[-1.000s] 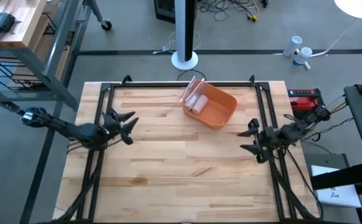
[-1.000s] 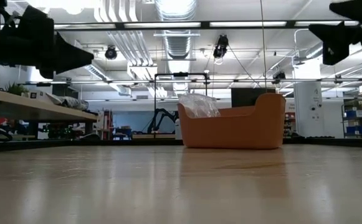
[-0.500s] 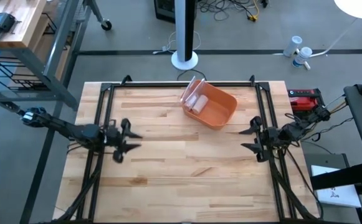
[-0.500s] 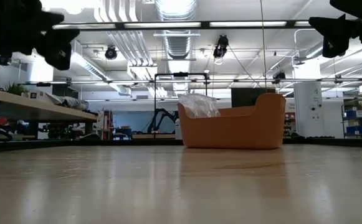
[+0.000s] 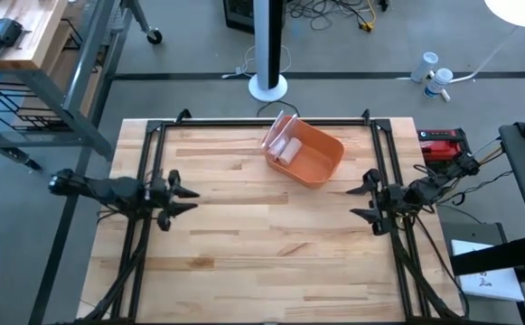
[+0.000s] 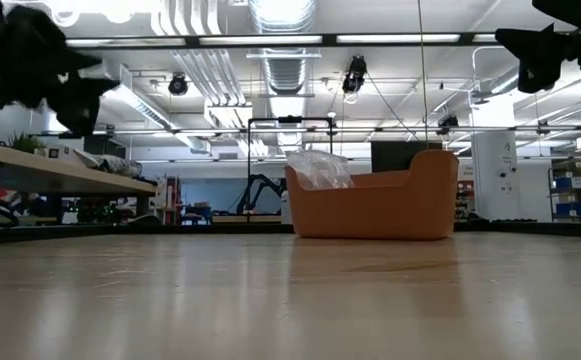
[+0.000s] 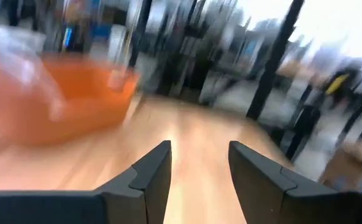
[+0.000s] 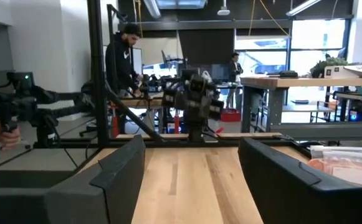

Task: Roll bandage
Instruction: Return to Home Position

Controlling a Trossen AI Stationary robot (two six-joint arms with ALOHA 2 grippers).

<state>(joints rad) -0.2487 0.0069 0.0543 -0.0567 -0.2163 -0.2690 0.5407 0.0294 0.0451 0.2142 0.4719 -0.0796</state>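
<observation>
Finds bag (image 5: pixel 283 147) in bin (image 5: pixel 327 153) at far side of table (image 5: pixel 262 253). Finds left gripper (image 5: pixel 179 195) and right gripper (image 5: pixel 360 198) empty, fingers spread, raised near opposite edges. Judges homing in hand, requiring only parking of arms, nothing to grasp.

Clear zip bag (image 5: pixel 282 147) leans inside orange bin (image 5: pixel 323 161).

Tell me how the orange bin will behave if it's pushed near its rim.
The orange bin looks like plastic and holds just a zip bag and a rolled bandage, so it is probably light and would likely slide on the smooth wooden table. Its base looks broad and its walls low, so tipping seems unlikely.
</observation>
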